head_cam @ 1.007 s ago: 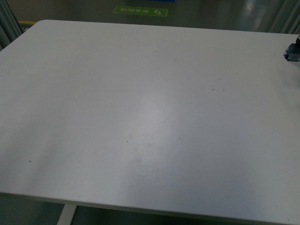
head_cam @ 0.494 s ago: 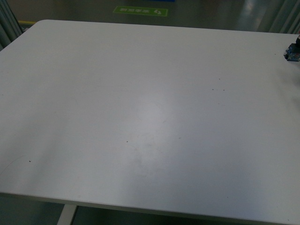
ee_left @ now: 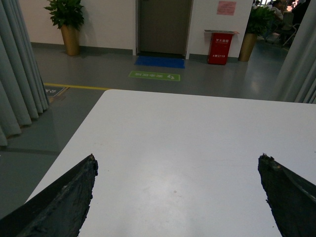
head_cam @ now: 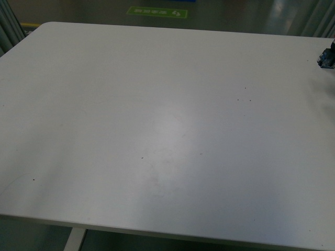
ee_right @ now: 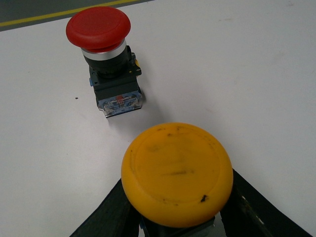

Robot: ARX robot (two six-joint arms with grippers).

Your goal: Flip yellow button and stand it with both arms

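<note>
In the right wrist view the yellow button fills the lower middle, its flat yellow-orange cap facing the camera and its dark body mostly hidden beneath. My right gripper is shut on it, with a black finger on each side of the body. My left gripper is open and empty over the bare white table. In the front view neither arm shows; a small black-and-blue switch body sits at the table's far right edge, and I cannot tell which switch it is.
A similar switch with a red cap stands upright on the table just beyond the yellow button, a short gap apart. The table's left edge drops to grey floor with curtains.
</note>
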